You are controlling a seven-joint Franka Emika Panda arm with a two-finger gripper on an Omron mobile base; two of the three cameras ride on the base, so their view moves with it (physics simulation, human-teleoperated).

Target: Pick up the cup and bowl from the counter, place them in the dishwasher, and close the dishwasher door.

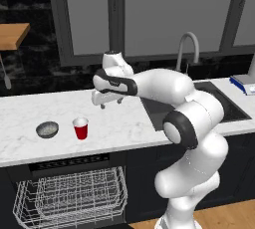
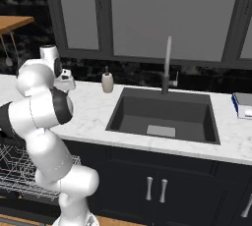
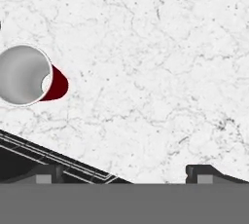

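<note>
The red cup (image 1: 80,128) stands upright on the white marble counter (image 1: 124,128), with the grey bowl (image 1: 47,129) just to its left. My gripper (image 1: 111,104) hovers above the counter, up and to the right of the cup, open with nothing between its fingers. In the hand view the cup (image 3: 29,74) shows from above at the left edge, well to the side of the open gripper (image 3: 124,174). Below the counter the dishwasher (image 1: 69,163) is open, its white wire rack (image 1: 69,198) pulled out. The dishwasher door is hidden beneath the rack.
A dark inset sink (image 2: 162,114) with a tall faucet (image 2: 167,65) lies right of the arm. A beige soap dispenser (image 2: 107,81) stands at the sink's back left corner. A blue and white object (image 1: 246,83) sits at the far right. A wooden shelf (image 1: 12,35) hangs at upper left.
</note>
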